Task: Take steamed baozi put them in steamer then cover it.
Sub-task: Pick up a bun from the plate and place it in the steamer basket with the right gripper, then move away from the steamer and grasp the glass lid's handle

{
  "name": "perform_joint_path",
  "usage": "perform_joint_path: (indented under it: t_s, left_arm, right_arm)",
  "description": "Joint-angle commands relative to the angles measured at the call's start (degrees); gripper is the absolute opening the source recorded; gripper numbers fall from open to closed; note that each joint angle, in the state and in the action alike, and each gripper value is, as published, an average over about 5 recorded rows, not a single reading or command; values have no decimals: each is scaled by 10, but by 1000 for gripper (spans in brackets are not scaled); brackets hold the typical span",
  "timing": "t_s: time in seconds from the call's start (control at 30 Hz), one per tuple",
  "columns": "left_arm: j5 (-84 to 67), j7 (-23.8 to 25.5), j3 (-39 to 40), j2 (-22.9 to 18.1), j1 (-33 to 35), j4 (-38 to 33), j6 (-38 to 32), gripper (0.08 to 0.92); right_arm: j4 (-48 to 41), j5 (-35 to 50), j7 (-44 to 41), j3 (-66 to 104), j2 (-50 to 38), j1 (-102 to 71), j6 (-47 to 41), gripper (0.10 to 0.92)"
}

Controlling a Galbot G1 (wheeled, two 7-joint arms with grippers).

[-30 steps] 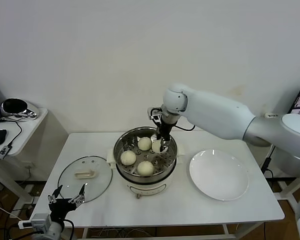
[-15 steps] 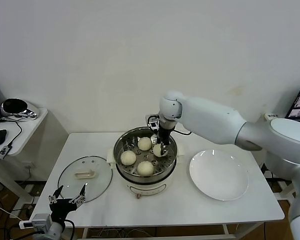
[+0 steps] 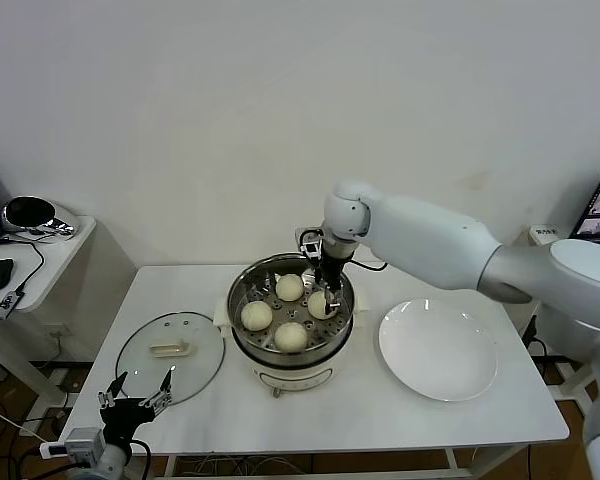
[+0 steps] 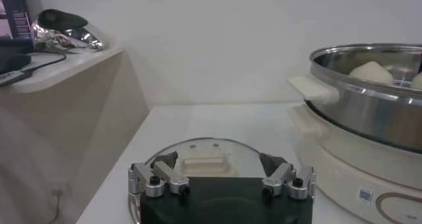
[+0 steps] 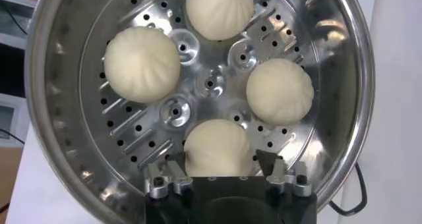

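Note:
Several cream-white steamed baozi (image 3: 257,315) lie on the perforated tray of the steel steamer (image 3: 237,300) at the table's middle. My right gripper (image 3: 327,293) reaches down into the steamer at its back right and stands open. In the right wrist view its fingers (image 5: 270,164) sit either side of the nearest baozi (image 5: 219,146), which rests on the tray inside the steamer (image 5: 59,113). The glass cover (image 3: 170,349) lies flat on the table left of the steamer. My left gripper (image 3: 135,393) hangs open at the front left, just before the cover (image 4: 201,158).
An empty white plate (image 3: 438,350) sits right of the steamer. A low side table (image 3: 40,262) with a mouse and a shiny object stands off the table's left edge. A screen shows at the far right.
My right gripper has opened and let go of the baozi, which now rests on the tray at the back right. The left arm has not moved.

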Motion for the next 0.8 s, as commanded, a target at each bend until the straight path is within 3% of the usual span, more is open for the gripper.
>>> perform_joint_path:
  t_s: [0.03, 0.2, 0.4, 0.63, 0.8]
  left_arm:
    - [1, 0, 1, 0, 1, 1, 0, 823]
    - [1, 6, 4, -2, 7, -7, -2, 823]
    - [1, 11, 7, -2, 14, -13, -12, 823]
    - [6, 13, 11, -25, 11, -25, -16, 823]
    - [10, 12, 16, -25, 14, -21, -22, 823]
  right_arm:
    - [88, 27, 7, 49, -98, 10, 2, 821]
    - [166, 70, 55, 139, -200, -10, 23, 823]
    - [239, 166, 238, 225, -322, -64, 59, 823]
    - [337, 190, 351, 521, -439, -360, 91, 823]
    - [359, 219, 446, 703, -454, -582, 161, 823]
